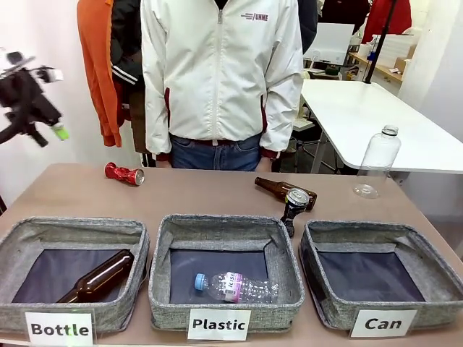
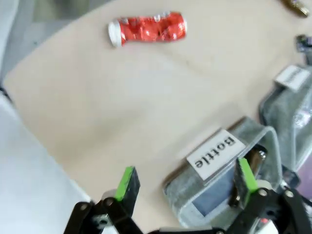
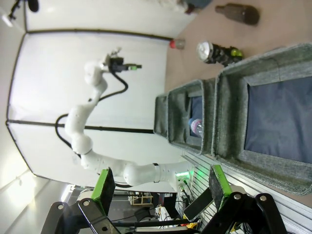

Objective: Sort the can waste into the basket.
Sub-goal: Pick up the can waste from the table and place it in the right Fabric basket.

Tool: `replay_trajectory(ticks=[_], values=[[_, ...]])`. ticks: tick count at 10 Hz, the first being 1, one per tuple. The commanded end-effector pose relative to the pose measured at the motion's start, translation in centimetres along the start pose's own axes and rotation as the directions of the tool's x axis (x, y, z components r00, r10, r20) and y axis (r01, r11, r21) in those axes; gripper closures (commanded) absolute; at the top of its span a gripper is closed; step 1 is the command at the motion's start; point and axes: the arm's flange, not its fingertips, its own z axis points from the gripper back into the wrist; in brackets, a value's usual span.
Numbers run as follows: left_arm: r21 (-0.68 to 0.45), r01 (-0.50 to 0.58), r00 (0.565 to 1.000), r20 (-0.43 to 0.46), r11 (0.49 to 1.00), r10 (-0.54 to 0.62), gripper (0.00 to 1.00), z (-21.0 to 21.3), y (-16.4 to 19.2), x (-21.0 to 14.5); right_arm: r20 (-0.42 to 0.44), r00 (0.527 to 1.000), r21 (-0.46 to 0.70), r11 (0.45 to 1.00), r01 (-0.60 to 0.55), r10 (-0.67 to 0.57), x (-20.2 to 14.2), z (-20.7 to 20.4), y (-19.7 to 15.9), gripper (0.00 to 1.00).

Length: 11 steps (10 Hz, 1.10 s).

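As things lie now: no can is in the Can basket (image 1: 362, 233) at the lower right of the front view. Its dark floor is bare.
Done: nothing yet for the cans, as far as I can see.
Left to do: I can see two cans on the table, and both need to go in.
Red can (image 1: 124, 173): on the table in the upper left part of the front view, well apart from the Can basket.
Red can, which way: it lies on its side. Its long way runs left to right across the front view and dips a little to the right. Its silver end is at the right.
Dark can (image 1: 294, 206): right of the middle in the front view, just behind the gap between the Plastic basket (image 1: 217, 219) and the Can basket, just beside a brown bottle (image 1: 278, 189).
Dark can, which way: it seems to stand up with its silver top up, leaning a bit. I can't be sure.
Left claw (image 1: 58, 103): high in the upper left of the front view, wide open, holding nothing.
Right claw (image 3: 160, 183): at the bottom of the right wrist view, wide open, holding nothing.
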Motion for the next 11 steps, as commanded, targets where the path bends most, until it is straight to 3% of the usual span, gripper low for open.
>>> replay_trajectory(ticks=[1,3,5,6,7,11], values=[[0.077,0.007,0.995,-0.104,0.997,0.001,0.00,-0.6,-0.1,6.4,0.011,1.000,0.024,0.999,-0.026,0.026,0.3,0.1,0.2,0.00],[0.153,-0.014,0.993,-0.113,0.988,0.032,0.00,-4.6,-1.7,11.9,0.011,1.000,0.024,0.999,-0.026,0.026,0.3,0.1,0.2,0.00],[0.207,-0.056,0.992,-0.098,0.977,0.077,0.00,-7.6,-2.7,14.0,0.011,1.000,0.024,0.999,-0.026,0.026,0.3,0.1,0.2,0.00],[0.181,-0.082,0.996,-0.022,0.980,0.087,0.00,-8.2,-3.2,14.2,0.011,1.000,0.024,0.999,-0.026,0.026,0.3,0.1,0.2,0.00],[0.169,-0.024,0.994,-0.103,0.985,0.042,0.00,-8.4,-3.2,12.4,0.011,1.000,0.024,0.999,-0.026,0.026,0.3,0.1,0.2,0.00],[0.169,-0.024,0.994,-0.103,0.985,0.042,0.00,-8.4,-3.2,12.4,0.011,1.000,0.024,0.999,-0.026,0.026,0.3,0.1,0.2,0.00]])
